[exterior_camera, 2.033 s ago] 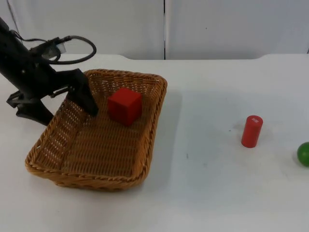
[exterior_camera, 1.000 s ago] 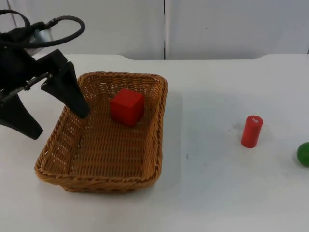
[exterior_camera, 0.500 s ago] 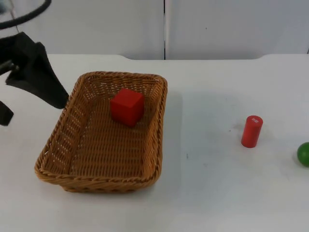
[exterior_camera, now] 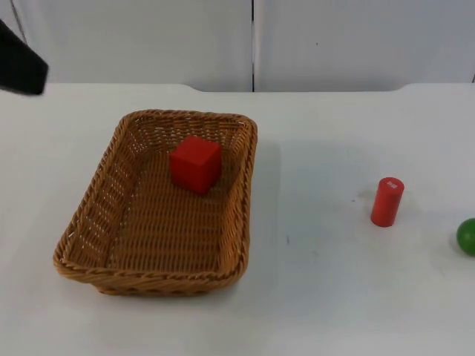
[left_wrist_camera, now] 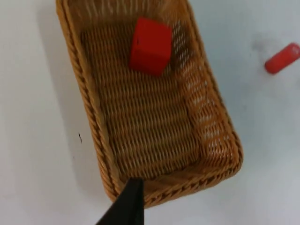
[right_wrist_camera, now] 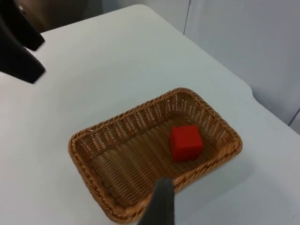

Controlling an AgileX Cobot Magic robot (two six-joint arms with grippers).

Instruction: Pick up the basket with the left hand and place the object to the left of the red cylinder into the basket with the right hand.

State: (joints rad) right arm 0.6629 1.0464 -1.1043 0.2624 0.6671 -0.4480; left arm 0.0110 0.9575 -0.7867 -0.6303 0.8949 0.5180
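I am looking at what seems a robotics lab: a plain white bench (exterior_camera: 334,297) is ending at a grey partition wall (exterior_camera: 148,37), and toy-like test props, a wicker basket (exterior_camera: 96,222) and red cylinder (exterior_camera: 387,201), are sitting out.

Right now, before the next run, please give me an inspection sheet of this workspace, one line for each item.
Surface: white table, a few small dark marks, no spills.
Job's things: wicker basket rests on the table, held by no gripper; red cube lies inside it, toward the far end; red cylinder stands upright on the table, apart from the basket.
Clutter: green ball beside the red cylinder, at the picture's right edge.
Grippers: left gripper is above the table, off the basket; right gripper is up over the table, looking down at the basket.
Cables: nothing seen.
Surroundings: grey partition wall behind the table.
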